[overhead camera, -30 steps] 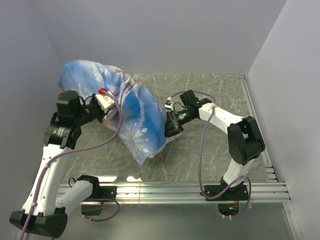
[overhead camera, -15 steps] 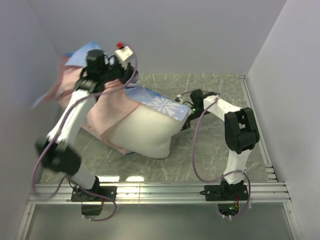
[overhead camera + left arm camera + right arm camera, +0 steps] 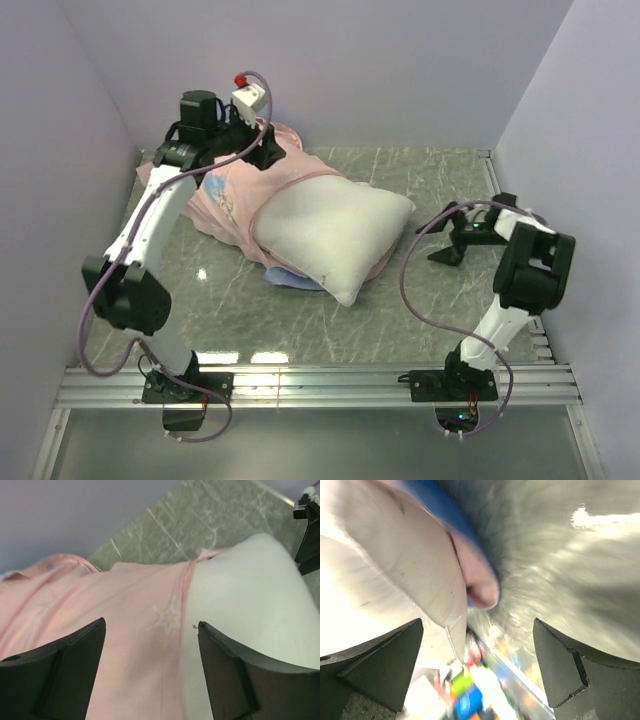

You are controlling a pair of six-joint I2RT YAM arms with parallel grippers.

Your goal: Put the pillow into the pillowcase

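Note:
The white pillow (image 3: 335, 235) lies on the table's middle, its left end under the hem of the pale pink pillowcase (image 3: 232, 200). A blue strip of the pillowcase (image 3: 290, 279) shows under the pillow's near edge. My left gripper (image 3: 266, 152) hovers open over the back of the case. In the left wrist view pink cloth (image 3: 100, 610) and pillow (image 3: 250, 595) lie below the open left gripper (image 3: 150, 626), which holds nothing. My right gripper (image 3: 452, 240) stands open to the right of the pillow, apart from it. The blurred right wrist view shows the pillow's corner (image 3: 395, 555) beyond the empty right gripper (image 3: 477, 625).
Grey walls close in the table at the back and on both sides. A metal rail (image 3: 320, 380) runs along the near edge, and another rail (image 3: 510, 230) runs down the right side beside the right arm. Marbled tabletop (image 3: 420, 300) shows in front of and right of the pillow.
Both grippers have opened and let go of the cloth. The right arm has drawn back to the right. Pillow and case have settled flat on the table.

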